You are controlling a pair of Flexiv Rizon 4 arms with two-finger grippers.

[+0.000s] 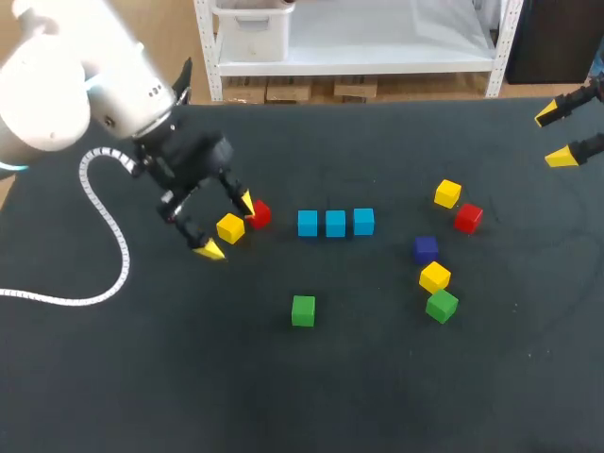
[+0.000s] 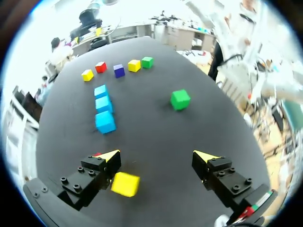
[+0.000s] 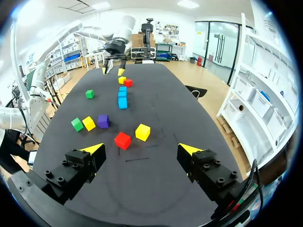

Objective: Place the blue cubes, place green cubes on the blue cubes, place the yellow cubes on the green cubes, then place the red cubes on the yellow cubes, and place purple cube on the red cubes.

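Three blue cubes stand side by side in a row near the middle of the table. There are three yellow cubes. One lies at the row's 9 o'clock, between the spread fingers of the left gripper. It sits close to one finger and well apart from the other, so this gripper grasps nothing. Of the two red cubes, one sits just beside that yellow cube.

One of the two green cubes lies alone at the row's 6 o'clock. The rest sit from 3 to 5 o'clock of the row: a yellow cube, a red, the single purple cube, another yellow and a green.

The right gripper hangs at the table's 2 o'clock corner with its fingers released and empty.
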